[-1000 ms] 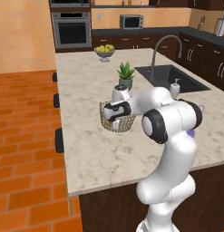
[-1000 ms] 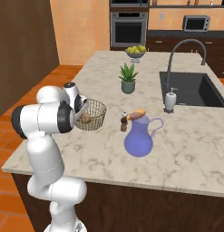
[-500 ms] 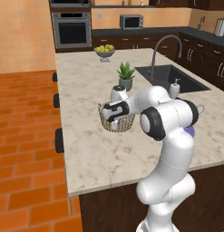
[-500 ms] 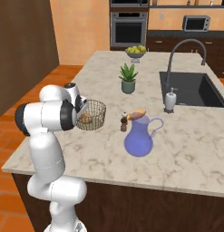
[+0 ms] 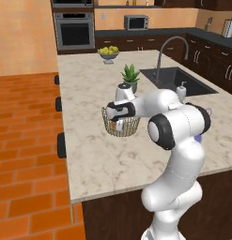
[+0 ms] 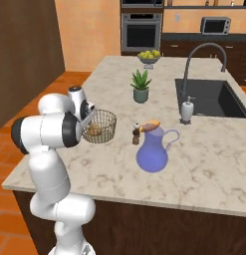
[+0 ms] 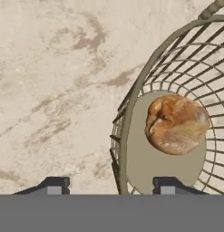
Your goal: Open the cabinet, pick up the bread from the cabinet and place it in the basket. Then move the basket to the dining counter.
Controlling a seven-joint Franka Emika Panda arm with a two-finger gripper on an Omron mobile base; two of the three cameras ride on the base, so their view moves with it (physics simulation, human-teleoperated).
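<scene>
Straddling basket [image 7: 131, 118] rim, tool [image 7: 111, 185] tips cropped; bread [image 7: 176, 124] inside.

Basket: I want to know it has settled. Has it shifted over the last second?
No. The basket keeps its place on the counter, just in front of the plant, in both base views.
</scene>
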